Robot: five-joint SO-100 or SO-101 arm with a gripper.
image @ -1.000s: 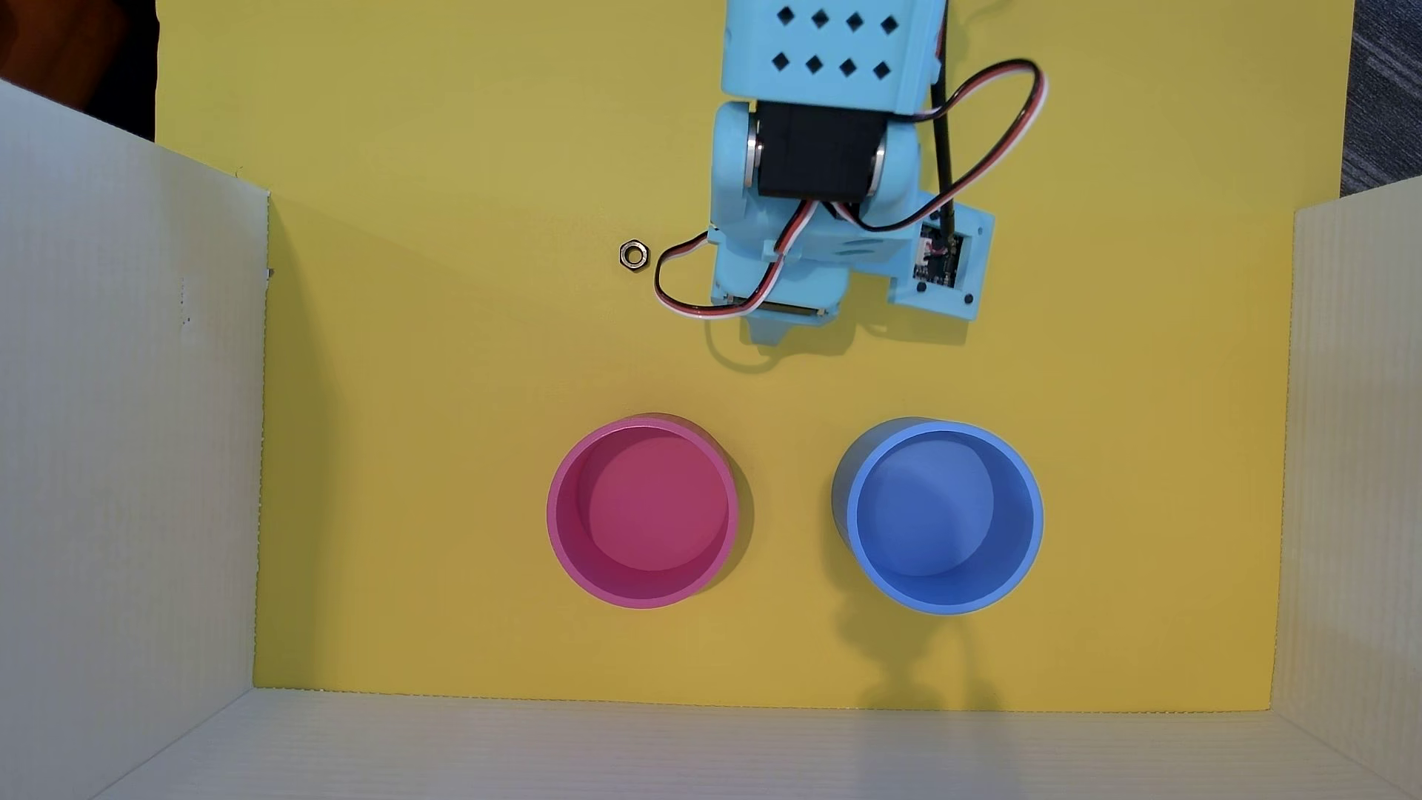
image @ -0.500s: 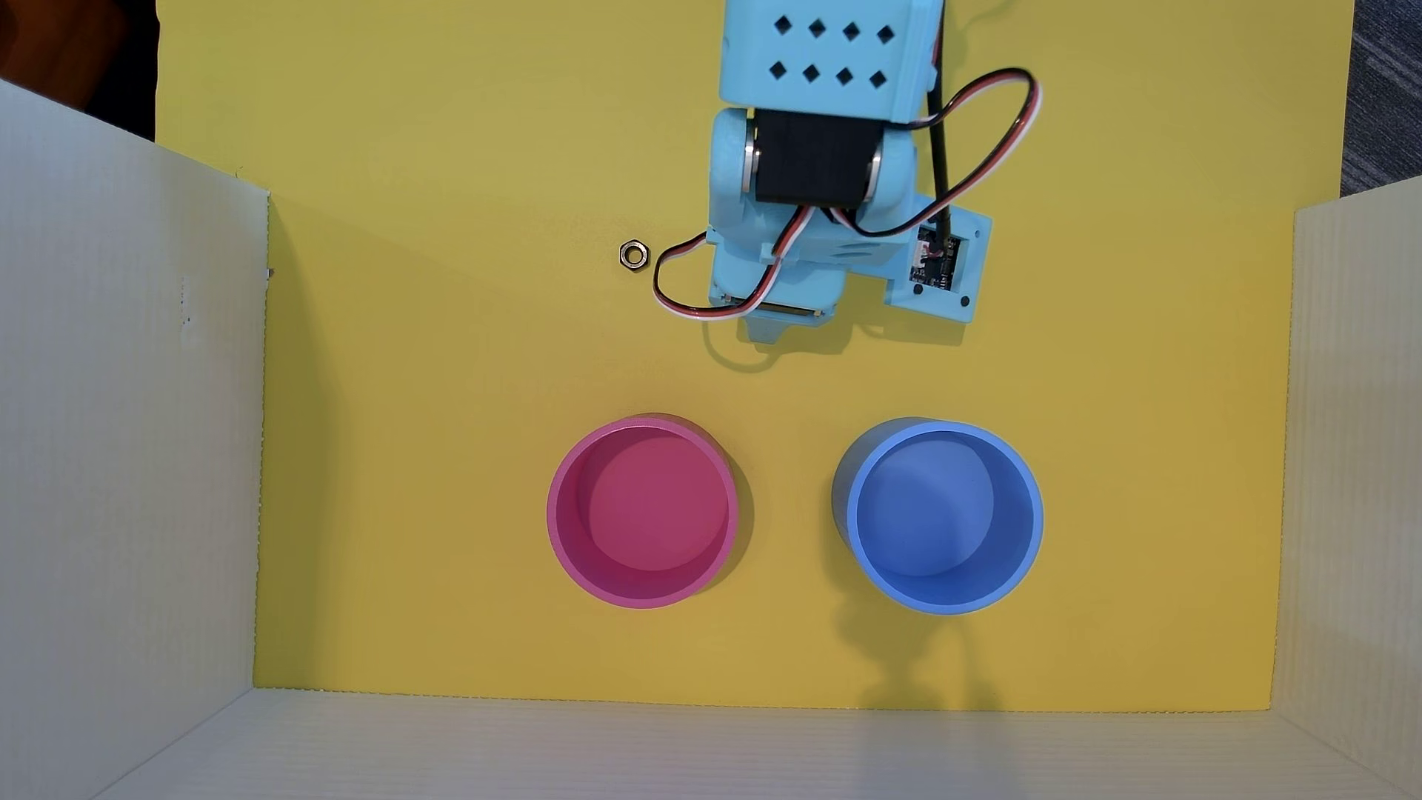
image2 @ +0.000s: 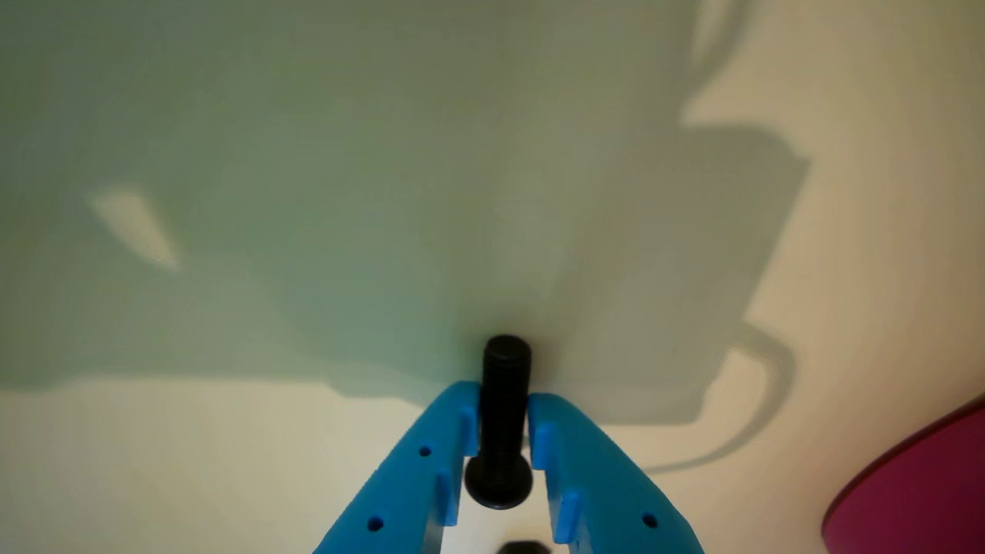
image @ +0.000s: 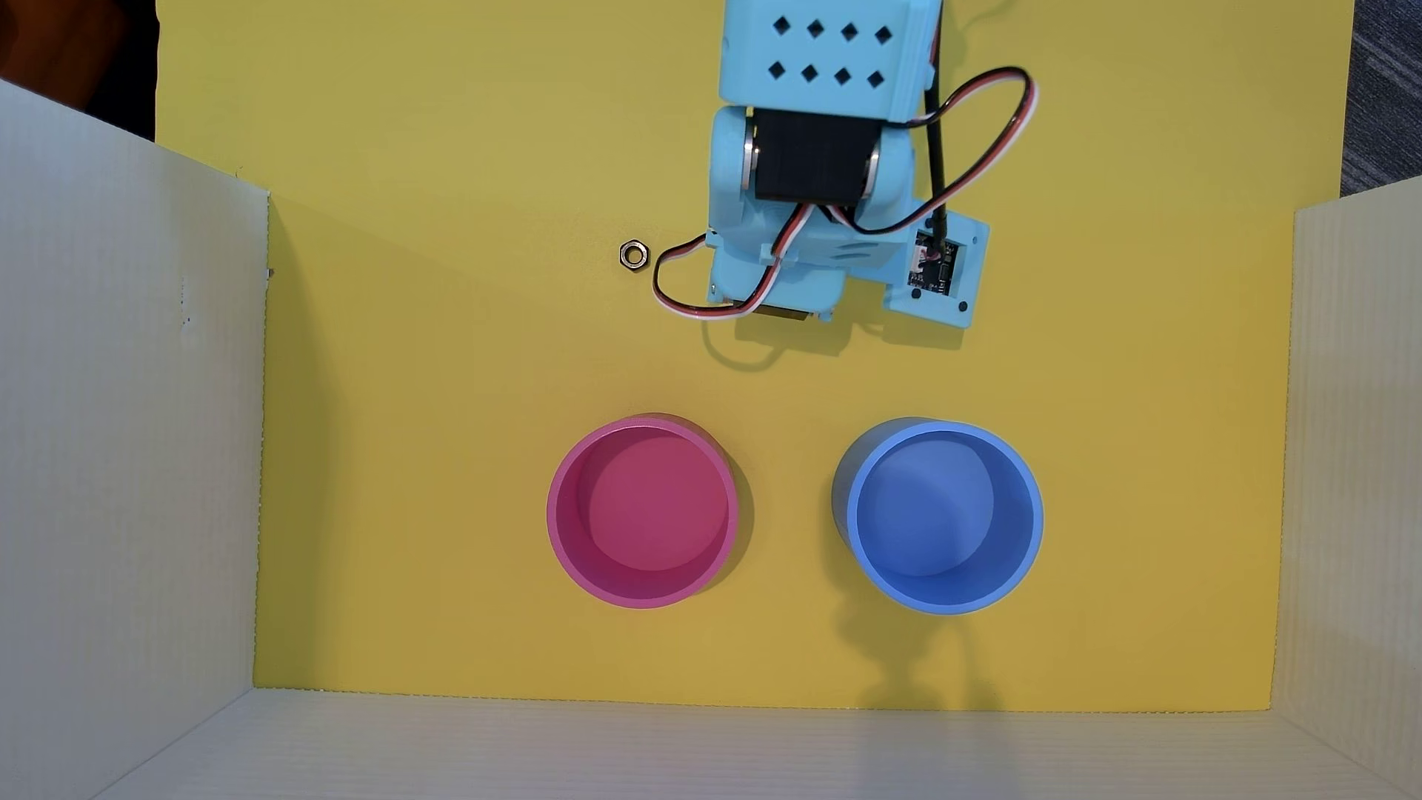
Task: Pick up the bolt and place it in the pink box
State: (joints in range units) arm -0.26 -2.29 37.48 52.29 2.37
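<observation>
In the wrist view the small black bolt (image2: pixel 504 419) stands between my two blue fingers (image2: pixel 431 469), which press on its shank from both sides. My gripper (image2: pixel 500 408) is shut on it, close over the yellow floor. In the overhead view the light blue arm (image: pixel 816 177) hides the bolt and the fingertips beneath it. The pink box (image: pixel 643 511), a round open cup, stands below the arm and a little left in the overhead view. Its rim shows at the lower right corner of the wrist view (image2: pixel 916 492).
A silver hexagonal nut (image: pixel 633 255) lies on the yellow floor left of the arm. A blue cup (image: pixel 940 515) of the same shape stands right of the pink one. White corrugated walls (image: pixel 123 431) close in the left, right and near sides.
</observation>
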